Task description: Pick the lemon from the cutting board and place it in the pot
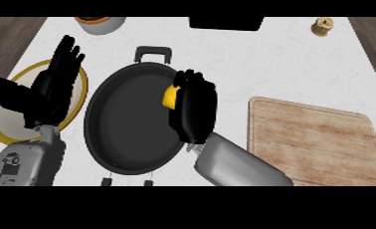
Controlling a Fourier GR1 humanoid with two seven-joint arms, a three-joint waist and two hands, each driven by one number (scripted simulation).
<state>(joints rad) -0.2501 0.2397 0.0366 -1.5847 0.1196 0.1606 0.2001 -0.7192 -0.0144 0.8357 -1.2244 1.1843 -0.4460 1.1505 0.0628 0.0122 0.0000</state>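
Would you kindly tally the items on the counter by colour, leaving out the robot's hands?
Black: 2, the pot and a dark object at the far edge
Yellow: 2, the lemon and the yellow-rimmed plate
Wood or tan: 2, the cutting board and a small tan object
Grey: 1, a bowl
Total: 7

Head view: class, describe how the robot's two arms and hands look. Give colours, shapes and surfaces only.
Both forearms are smooth grey casings: the right forearm is a rounded, tapering shell, and the left forearm has small dark details on its shell. The left hand and right hand are plain black, with slim fingers.
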